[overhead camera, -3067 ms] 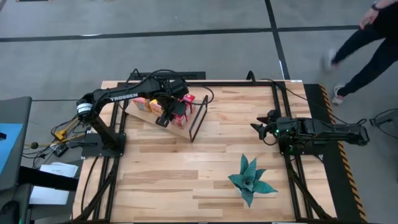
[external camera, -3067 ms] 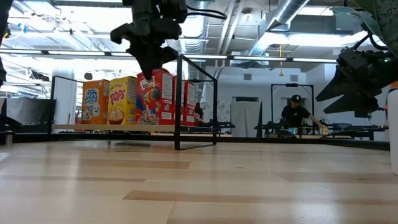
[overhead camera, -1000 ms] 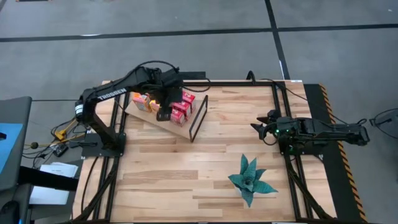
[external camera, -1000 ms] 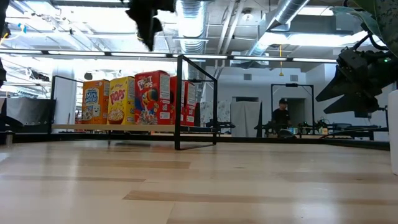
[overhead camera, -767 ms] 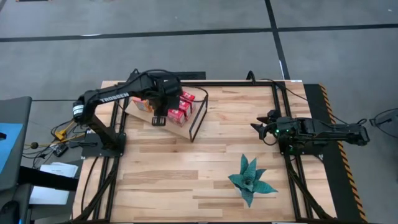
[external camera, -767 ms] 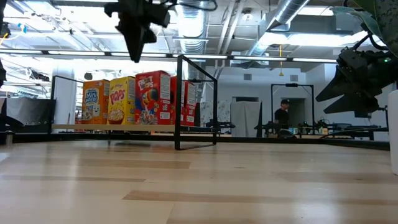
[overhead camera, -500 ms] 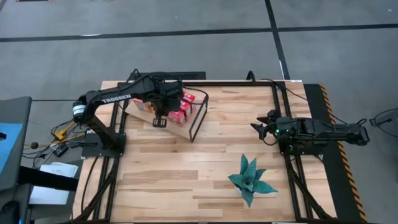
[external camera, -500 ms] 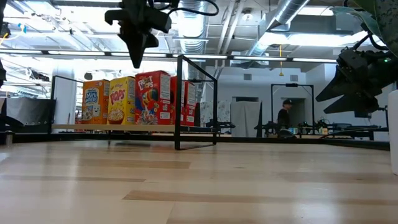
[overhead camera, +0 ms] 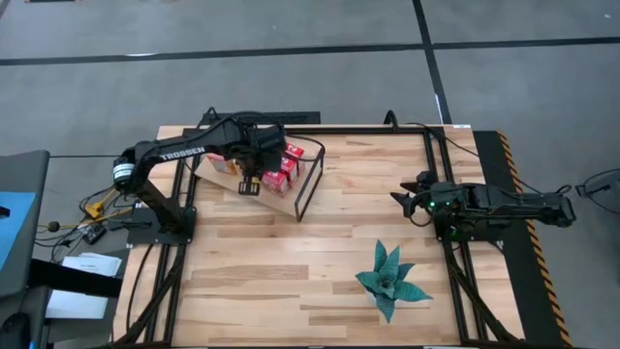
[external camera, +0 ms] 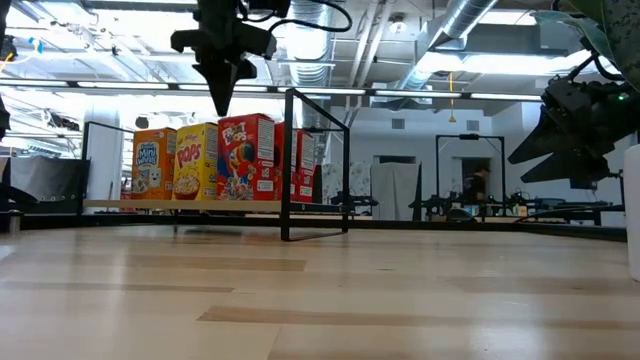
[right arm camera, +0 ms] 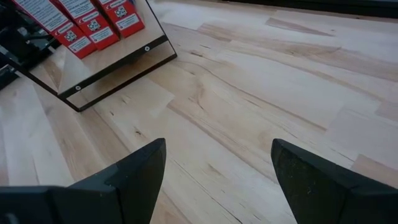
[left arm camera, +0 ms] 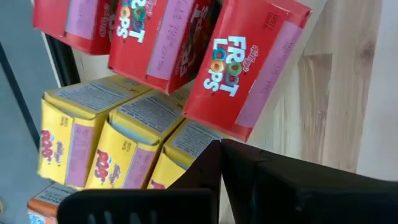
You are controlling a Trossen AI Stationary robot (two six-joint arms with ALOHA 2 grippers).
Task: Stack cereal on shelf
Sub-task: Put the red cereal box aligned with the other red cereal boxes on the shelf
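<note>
The cereal boxes stand upright in rows on the shelf board [overhead camera: 221,178] at the table's far left. Red ones [overhead camera: 283,171] are nearest the black frame [overhead camera: 308,182], then yellow [external camera: 195,160] and orange [external camera: 154,163]. My left gripper [external camera: 221,106] hangs shut just above the boxes at the board's near edge, pointing steeply down and touching nothing. In the left wrist view its shut fingers [left arm camera: 221,163] sit over the red boxes [left arm camera: 245,68] and yellow boxes [left arm camera: 118,149]. My right gripper [overhead camera: 399,200] waits open at the table's right side, as its wrist view [right arm camera: 217,180] also shows.
A green artificial plant [overhead camera: 390,279] lies on the table's near right. The shelf's black frame [external camera: 315,165] stands upright at the board's right end. A person [external camera: 480,186] is in the room far behind the table.
My left gripper has risen a little from the tops of the boxes and shifted a little toward the table's left edge, and its fingers have shut on nothing. The boxes have stayed where they stood.
</note>
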